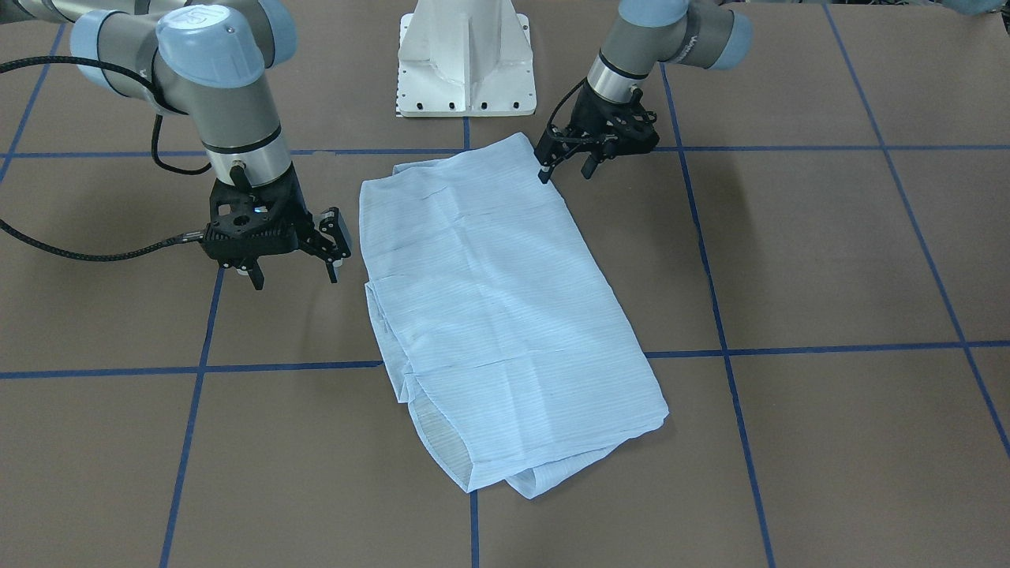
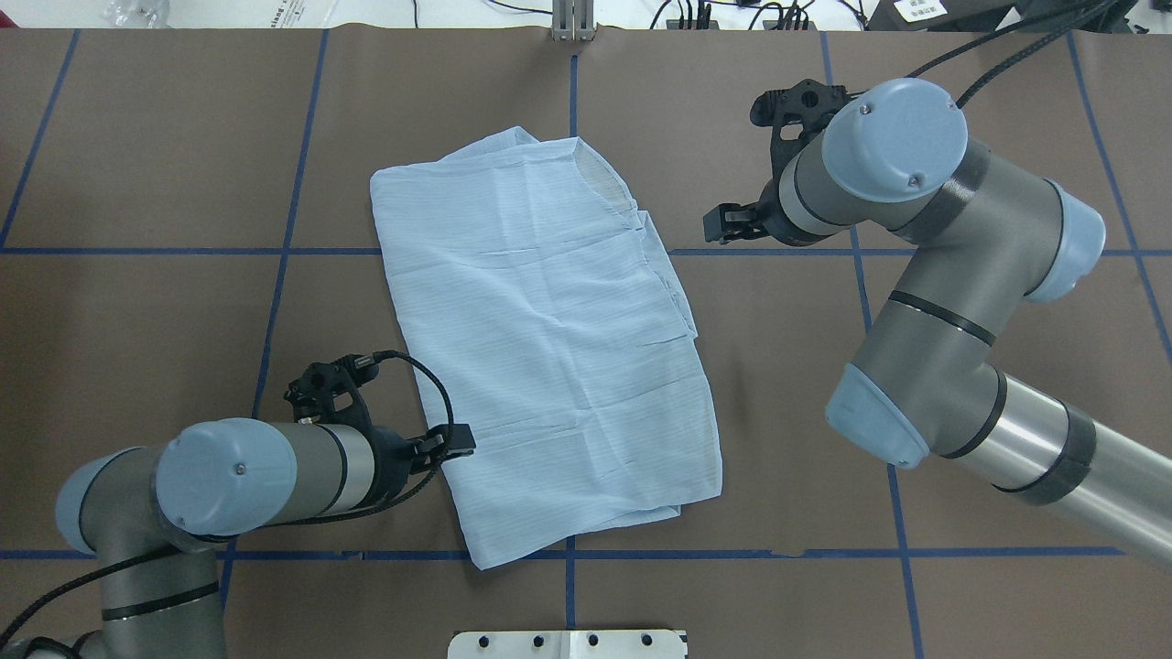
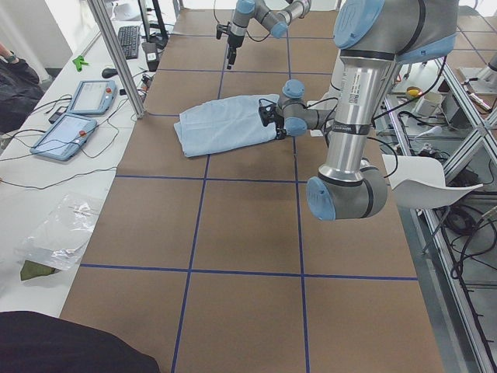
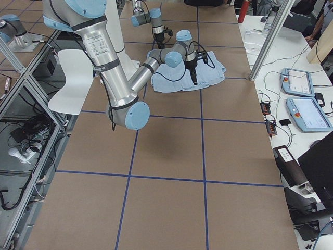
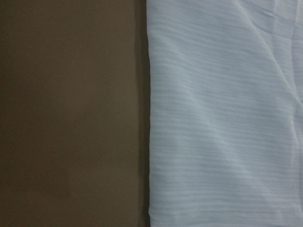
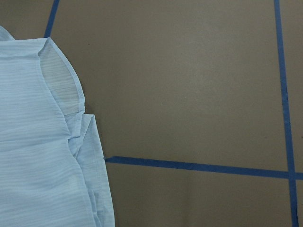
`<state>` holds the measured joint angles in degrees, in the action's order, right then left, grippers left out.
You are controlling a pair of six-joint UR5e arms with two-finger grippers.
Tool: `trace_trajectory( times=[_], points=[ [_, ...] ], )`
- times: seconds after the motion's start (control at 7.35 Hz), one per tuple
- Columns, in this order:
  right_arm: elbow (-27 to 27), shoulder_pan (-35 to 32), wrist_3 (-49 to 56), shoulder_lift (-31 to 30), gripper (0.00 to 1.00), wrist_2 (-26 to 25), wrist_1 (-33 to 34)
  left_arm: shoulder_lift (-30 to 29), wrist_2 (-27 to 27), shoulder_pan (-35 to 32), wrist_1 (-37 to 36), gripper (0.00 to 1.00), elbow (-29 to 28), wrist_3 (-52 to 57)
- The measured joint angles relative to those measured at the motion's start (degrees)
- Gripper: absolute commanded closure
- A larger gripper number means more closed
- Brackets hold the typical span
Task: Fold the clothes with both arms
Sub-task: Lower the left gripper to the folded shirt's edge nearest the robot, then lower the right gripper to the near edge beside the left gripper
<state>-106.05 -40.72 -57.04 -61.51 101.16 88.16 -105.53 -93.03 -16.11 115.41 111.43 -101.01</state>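
Note:
The light blue striped shirt (image 1: 497,315) lies folded into a long rectangle in the middle of the brown table (image 1: 828,252). It also shows in the overhead view (image 2: 540,339) and both wrist views (image 5: 222,118) (image 6: 38,156). My left gripper (image 1: 566,168) is open and empty, just above the shirt's corner nearest the base, at its edge (image 2: 455,446). My right gripper (image 1: 294,276) is open and empty. It hovers over bare table a little beside the shirt's other long edge (image 2: 728,224). No fingers show in the wrist views.
The white pedestal base (image 1: 465,63) stands at the table's robot side. Blue tape lines (image 1: 726,351) grid the table. Tablets and cables lie on a side table (image 3: 74,124) beyond the far edge. Bare table surrounds the shirt.

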Motion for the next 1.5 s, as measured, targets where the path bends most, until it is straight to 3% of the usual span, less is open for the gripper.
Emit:
trace_trajectory(
  times=[0.54, 0.68, 1.5],
  points=[
    [0.05, 0.03, 0.08, 0.07, 0.0, 0.0, 0.0, -1.21, 0.27, 4.44, -0.72, 0.18, -0.28, -0.55],
    [0.08, 0.03, 0.08, 0.08, 0.0, 0.0, 0.0, -1.4, 0.29, 5.37, -0.82, 0.25, -0.34, -0.58],
    [0.14, 0.03, 0.09, 0.0, 0.0, 0.0, 0.0, -2.63, 0.44, 6.78, -0.81, 0.27, -2.4, -0.59]
  ],
)
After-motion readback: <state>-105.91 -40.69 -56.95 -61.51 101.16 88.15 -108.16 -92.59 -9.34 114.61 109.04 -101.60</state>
